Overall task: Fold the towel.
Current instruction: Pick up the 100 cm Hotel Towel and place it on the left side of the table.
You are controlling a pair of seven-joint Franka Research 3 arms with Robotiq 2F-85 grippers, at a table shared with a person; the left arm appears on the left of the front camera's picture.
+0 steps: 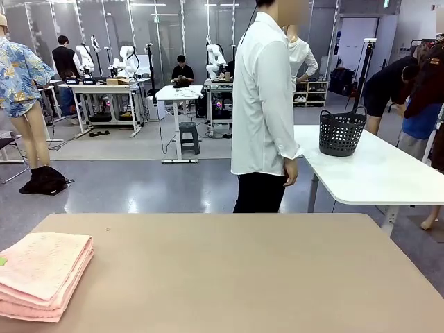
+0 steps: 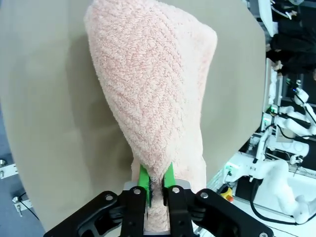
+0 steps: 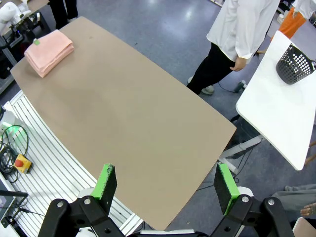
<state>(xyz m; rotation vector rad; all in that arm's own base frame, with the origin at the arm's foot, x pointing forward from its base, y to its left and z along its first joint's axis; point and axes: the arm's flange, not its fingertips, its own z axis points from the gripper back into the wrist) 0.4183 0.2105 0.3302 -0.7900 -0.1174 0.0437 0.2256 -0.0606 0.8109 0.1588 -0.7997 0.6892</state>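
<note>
Folded towel [image 1: 43, 274] on tan table [image 1: 243, 277], left corner.

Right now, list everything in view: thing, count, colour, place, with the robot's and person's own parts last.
towel: one, salmon pink, folded in a stack at the left near corner of the tan table.
tan table: one, beige, in front of the robot.
white table: one, white, beyond the tan table on the right.
basket: one, black, perforated, on the white table.
person: one, white shirt and dark trousers, standing at the far side of the tan table.
left gripper: one, black with green pads, jaws narrow on the towel's edge.
right gripper: one, black with green pads, jaws wide apart, above the tan table, holding nothing.
</note>
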